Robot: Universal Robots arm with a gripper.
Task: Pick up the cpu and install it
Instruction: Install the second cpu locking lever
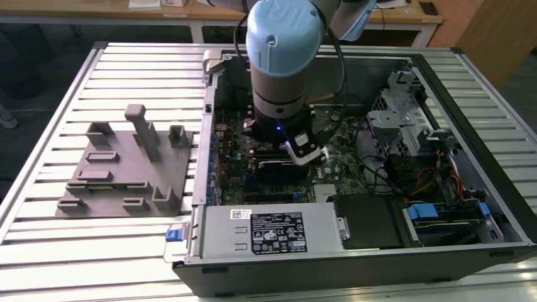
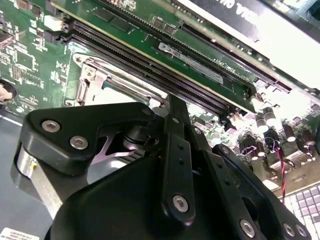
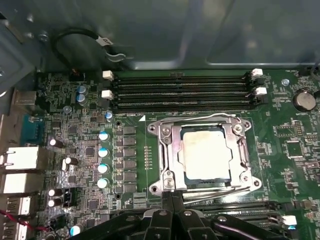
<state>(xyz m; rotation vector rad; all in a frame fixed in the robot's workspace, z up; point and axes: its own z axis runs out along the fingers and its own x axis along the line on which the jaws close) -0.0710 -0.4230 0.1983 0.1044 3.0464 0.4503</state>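
Note:
The cpu (image 3: 206, 152), a pale silvery square, lies flat inside the metal socket frame (image 3: 167, 150) on the green motherboard (image 3: 290, 150). In the first wrist view my gripper (image 3: 171, 195) hangs just off the socket's near edge. Its two black fingers are pressed together, shut on nothing. In the second wrist view the gripper (image 2: 172, 102) shows its black linkage, with the tip over the socket frame (image 2: 95, 80). In the exterior view the arm reaches down into the open computer case (image 1: 353, 264), the gripper (image 1: 302, 154) low over the board.
Memory slots (image 3: 180, 92) run along the socket's far side, and capacitors (image 3: 103, 150) stand beside it. A grey fixture plate (image 1: 126, 170) with upright blocks sits on the slatted table (image 1: 50, 251) at the exterior view's left. The power supply (image 1: 268, 229) and drive cage (image 1: 403, 119) crowd the case.

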